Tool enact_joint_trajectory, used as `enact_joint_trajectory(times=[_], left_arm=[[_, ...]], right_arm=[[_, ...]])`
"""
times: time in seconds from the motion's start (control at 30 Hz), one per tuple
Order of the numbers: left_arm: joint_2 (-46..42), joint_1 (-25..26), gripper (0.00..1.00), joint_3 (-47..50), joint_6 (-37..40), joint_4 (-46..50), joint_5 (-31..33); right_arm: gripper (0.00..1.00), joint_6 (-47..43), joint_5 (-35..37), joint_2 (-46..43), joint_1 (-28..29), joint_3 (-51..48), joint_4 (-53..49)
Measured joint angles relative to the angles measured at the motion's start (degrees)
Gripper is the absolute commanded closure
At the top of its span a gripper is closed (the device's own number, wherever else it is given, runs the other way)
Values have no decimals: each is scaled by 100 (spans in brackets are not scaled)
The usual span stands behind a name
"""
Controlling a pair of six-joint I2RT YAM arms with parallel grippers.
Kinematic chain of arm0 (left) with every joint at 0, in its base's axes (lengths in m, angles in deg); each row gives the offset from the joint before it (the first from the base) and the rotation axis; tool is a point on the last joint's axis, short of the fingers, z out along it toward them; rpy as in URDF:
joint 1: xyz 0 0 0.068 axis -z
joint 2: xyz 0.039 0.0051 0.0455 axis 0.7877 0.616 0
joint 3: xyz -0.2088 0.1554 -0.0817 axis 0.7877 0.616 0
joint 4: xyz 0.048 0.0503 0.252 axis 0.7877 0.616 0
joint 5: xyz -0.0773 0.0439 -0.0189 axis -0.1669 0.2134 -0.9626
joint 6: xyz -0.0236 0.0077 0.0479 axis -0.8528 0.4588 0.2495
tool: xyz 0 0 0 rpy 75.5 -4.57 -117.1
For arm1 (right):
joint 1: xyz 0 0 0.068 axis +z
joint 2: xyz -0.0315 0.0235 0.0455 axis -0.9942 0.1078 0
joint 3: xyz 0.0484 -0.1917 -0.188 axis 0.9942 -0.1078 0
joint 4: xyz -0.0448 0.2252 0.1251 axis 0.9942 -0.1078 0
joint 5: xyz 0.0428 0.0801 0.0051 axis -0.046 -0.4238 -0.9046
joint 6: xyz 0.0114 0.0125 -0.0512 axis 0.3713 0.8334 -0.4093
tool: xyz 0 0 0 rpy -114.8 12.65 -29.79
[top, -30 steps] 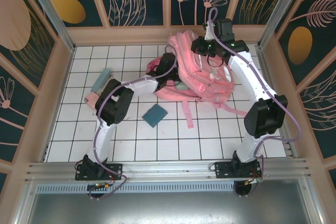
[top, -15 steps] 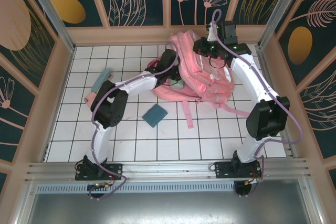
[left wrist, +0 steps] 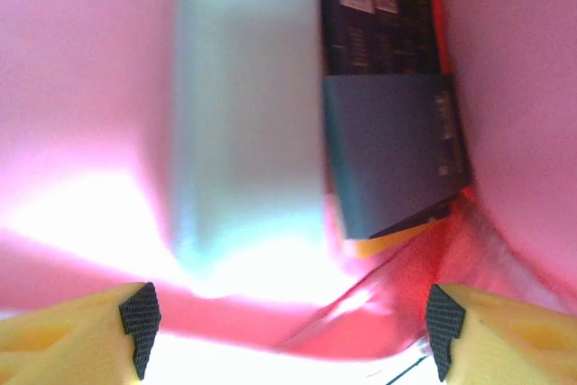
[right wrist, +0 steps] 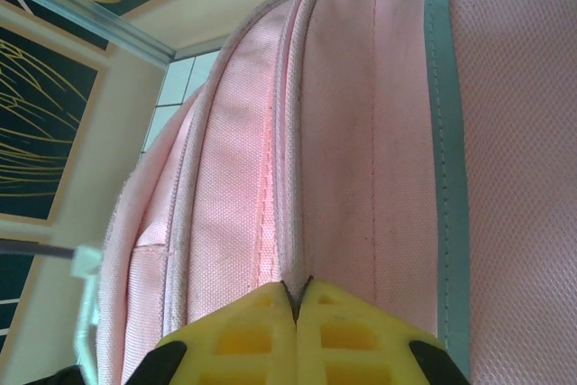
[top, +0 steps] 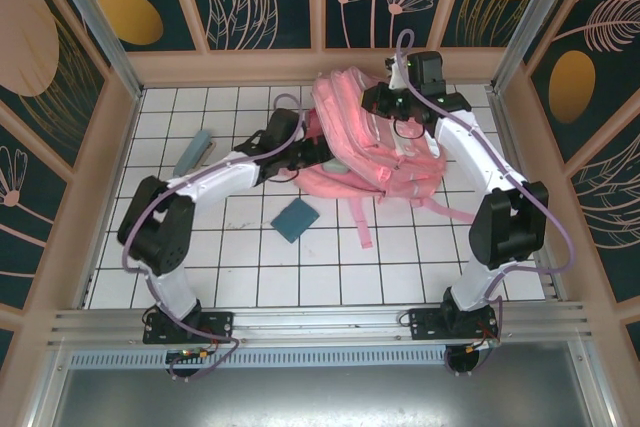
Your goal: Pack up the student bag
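Pink bag (top: 385, 142) lies on its side at the far middle of the tiled table (top: 330, 267), mouth facing left. Right gripper (right wrist: 296, 299) is clenched on a fabric seam at the bag's top edge, beside the pale strip (right wrist: 446, 132). Left gripper (left wrist: 288, 322) sits at the bag mouth, jaws released and wide apart, grasping nothing. Inside the bag are a pale box (left wrist: 243, 105) and, just beside it, a blue book (left wrist: 392, 151). A teal notebook (top: 295, 218) lies on the table near the bag, and a teal case (top: 193, 152) lies well apart at the left.
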Motion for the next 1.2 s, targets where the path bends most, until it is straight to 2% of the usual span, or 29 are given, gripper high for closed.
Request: enact_joint_trajectory(times=[0.17, 0.33, 0.63, 0.9, 1.2], left_arm=[[-931, -79, 25, 686, 382, 219, 328], [-1379, -72, 33, 1355, 636, 317, 442], [-1381, -50, 42, 2205, 975, 542, 387], [-977, 153, 40, 2380, 1145, 549, 264], [-1001, 219, 37, 2428, 1237, 632, 400]], right_arm=[[100, 15, -7, 0, 28, -149, 149], [100, 17, -42, 0, 63, -201, 251], [100, 17, -37, 0, 184, -345, 387], [100, 17, 48, 0, 256, -389, 413], [100, 17, 68, 0, 297, -470, 501]])
